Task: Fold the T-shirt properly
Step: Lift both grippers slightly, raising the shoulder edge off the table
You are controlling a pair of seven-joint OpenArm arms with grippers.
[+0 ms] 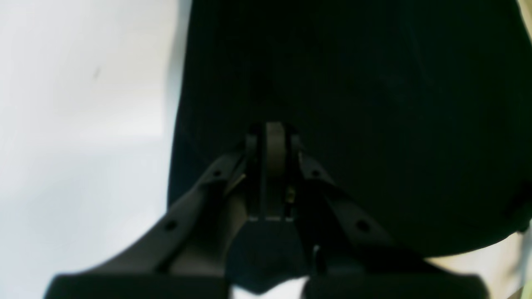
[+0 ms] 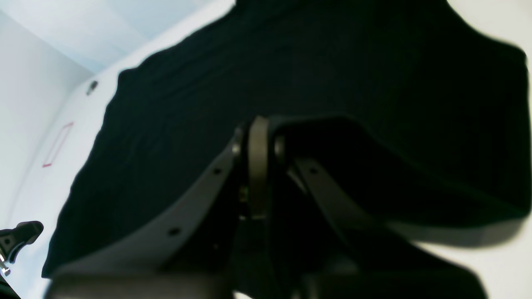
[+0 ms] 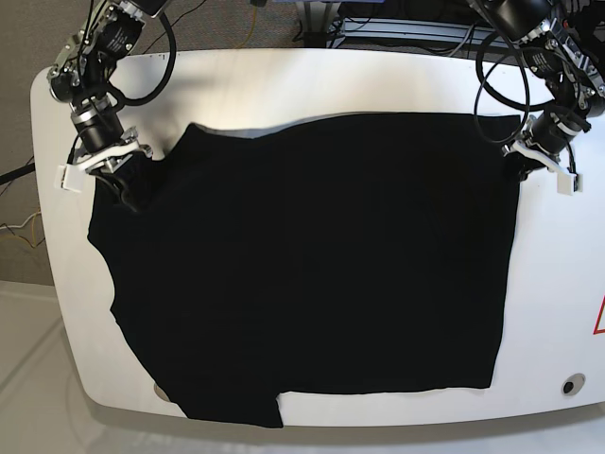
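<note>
No readable writing or brand is showing anywhere; the only marks are a red outlined rectangle (image 2: 58, 144) on the white table (image 3: 558, 284) in the right wrist view and a red triangle edge (image 3: 599, 317) at the base view's right border, neither carrying legible text. The T-shirt (image 3: 312, 255) is lying spread flat and plain black across most of the table, one sleeve hanging toward the near edge. The right gripper (image 2: 258, 137) is sitting on the shirt's far corner at the base view's left, its jaws pressed together with black cloth bunched around them. The left gripper (image 1: 274, 137) is resting at the opposite far corner, jaws narrowed together over the fabric's edge.
</note>
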